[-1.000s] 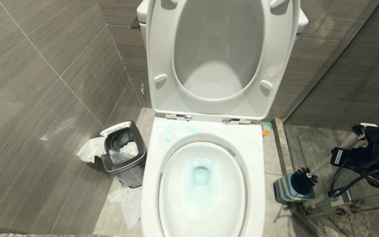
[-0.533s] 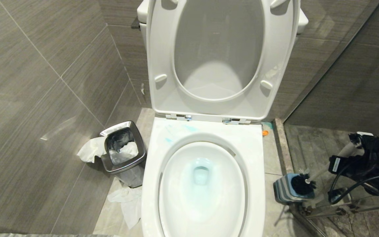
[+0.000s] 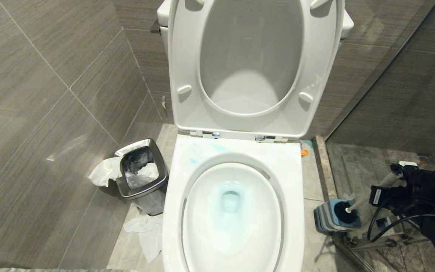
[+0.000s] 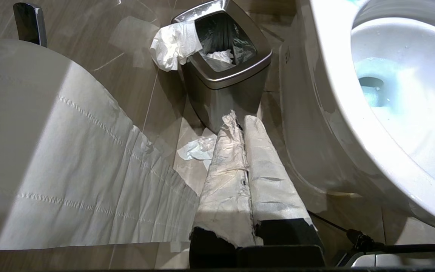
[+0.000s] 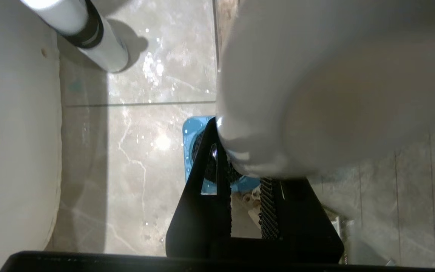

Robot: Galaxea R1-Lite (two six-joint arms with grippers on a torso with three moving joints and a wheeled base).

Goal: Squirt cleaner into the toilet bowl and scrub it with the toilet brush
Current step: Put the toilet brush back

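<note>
The white toilet bowl point(image 3: 293, 177) stands with seat and lid raised. Pale blue cleaner point(image 3: 229, 198) tints the water in the basin, and faint streaks of it lie on the back rim. To the right, on the floor, the toilet brush point(image 3: 341, 212) has its black head sunk in the blue-and-grey holder point(image 3: 323, 220). My right gripper point(image 3: 395, 184) is shut on its grey handle point(image 5: 315, 94), which leans up to the right. The bristles point(image 5: 207, 166) show inside the holder point(image 5: 191, 132). My left gripper point(image 4: 243, 120) is parked beside the bowl point(image 4: 338, 113), shut and empty.
A steel-rimmed waste bin point(image 3: 142, 170) stands left of the toilet with crumpled tissue point(image 3: 145, 230) around it. A toilet paper roll point(image 4: 32, 151) hangs close to the left wrist. A metal rail and glass partition point(image 3: 391, 238) run behind the holder. Grey tiled walls close in on both sides.
My right gripper has come down with the brush. The black head, which hung just above the holder, now sits down inside it. The left arm has not moved.
</note>
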